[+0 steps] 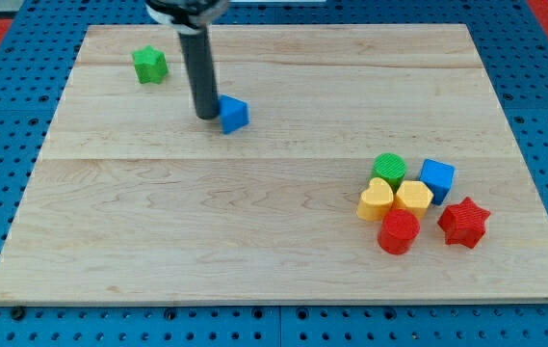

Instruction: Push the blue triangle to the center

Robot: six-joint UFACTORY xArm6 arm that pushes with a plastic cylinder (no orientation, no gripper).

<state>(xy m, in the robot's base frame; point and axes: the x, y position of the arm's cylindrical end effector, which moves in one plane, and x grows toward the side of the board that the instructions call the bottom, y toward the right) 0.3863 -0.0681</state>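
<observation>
The blue triangle (pixel 234 114) lies on the wooden board (pixel 206 222) in the upper left part, left of and above the middle. My tip (pixel 206 117) stands right against the triangle's left side; the dark rod rises from it to the view's top.
A green star-like block (pixel 148 65) sits near the top left corner. At the lower right is a cluster: a green cylinder (pixel 388 168), a blue cube (pixel 437 178), a yellow heart, a yellow hexagon, a red cylinder (pixel 398 232) and a red star (pixel 463 223).
</observation>
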